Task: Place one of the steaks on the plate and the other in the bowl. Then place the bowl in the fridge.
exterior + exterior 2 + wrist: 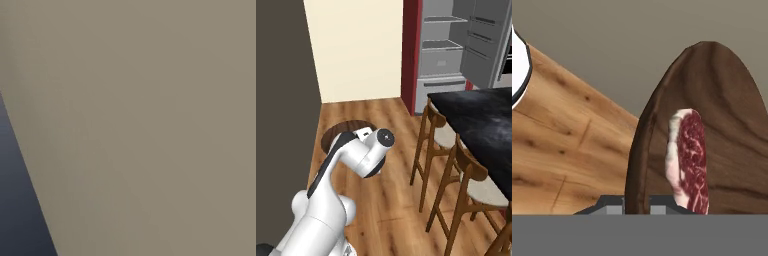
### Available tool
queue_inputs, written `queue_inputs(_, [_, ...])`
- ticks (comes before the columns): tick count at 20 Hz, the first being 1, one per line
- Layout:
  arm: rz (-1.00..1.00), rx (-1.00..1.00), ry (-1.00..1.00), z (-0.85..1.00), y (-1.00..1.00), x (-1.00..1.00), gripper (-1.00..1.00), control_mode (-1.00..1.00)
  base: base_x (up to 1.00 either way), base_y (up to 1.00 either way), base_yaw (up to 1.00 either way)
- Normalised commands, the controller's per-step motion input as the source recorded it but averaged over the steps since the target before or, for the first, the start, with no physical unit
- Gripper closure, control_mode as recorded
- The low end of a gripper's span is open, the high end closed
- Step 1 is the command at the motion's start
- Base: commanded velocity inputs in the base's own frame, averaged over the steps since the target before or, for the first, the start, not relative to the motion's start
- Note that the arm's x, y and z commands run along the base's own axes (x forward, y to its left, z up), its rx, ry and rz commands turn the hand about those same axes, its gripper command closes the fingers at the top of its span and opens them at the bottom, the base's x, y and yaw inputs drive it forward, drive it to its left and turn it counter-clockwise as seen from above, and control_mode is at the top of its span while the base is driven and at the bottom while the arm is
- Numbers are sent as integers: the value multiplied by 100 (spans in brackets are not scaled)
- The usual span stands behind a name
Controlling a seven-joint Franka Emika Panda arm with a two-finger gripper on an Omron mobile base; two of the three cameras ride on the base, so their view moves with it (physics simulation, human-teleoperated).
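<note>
In the hand view the rim of the dark brown wooden bowl [712,125] is seen clamped between the two small dark tips of the claw [637,204], which is closed on it as tightly as it goes. Inside the bowl one steak [689,160] is lying, red with white marbling and a pale fat edge, resting against the inner surface near the gripped rim. Behind the bowl a wooden floor [567,150] and a grey-brown wall are shown.

In the right base view the bowl [338,134] is seen low, just past the bent white arm, above the wooden floor [391,200]. The fridge [443,55] is standing open well apart from it, at the far side of the room, with grey shelves and a lower drawer visible. A black table [481,125] with wooden stools [456,170] beside it is placed to the right.
</note>
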Motion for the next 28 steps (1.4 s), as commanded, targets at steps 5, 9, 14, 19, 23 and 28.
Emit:
queue_inputs(5, [0, 0, 0, 0, 0, 0, 100, 100, 100, 57, -12])
queue_inputs(9, [0, 0, 0, 0, 0, 0, 100, 100, 100, 70, -20])
queue_inputs(14, [0, 0, 0, 0, 0, 0, 100, 100, 100, 91, -27])
queue_inputs(19, [0, 0, 0, 0, 0, 0, 100, 100, 100, 77, -25])
queue_inputs(23, [0, 0, 0, 0, 0, 0, 100, 100, 100, 30, -22])
queue_inputs(28, [0, 0, 0, 0, 0, 0, 100, 100, 100, 1, -22])
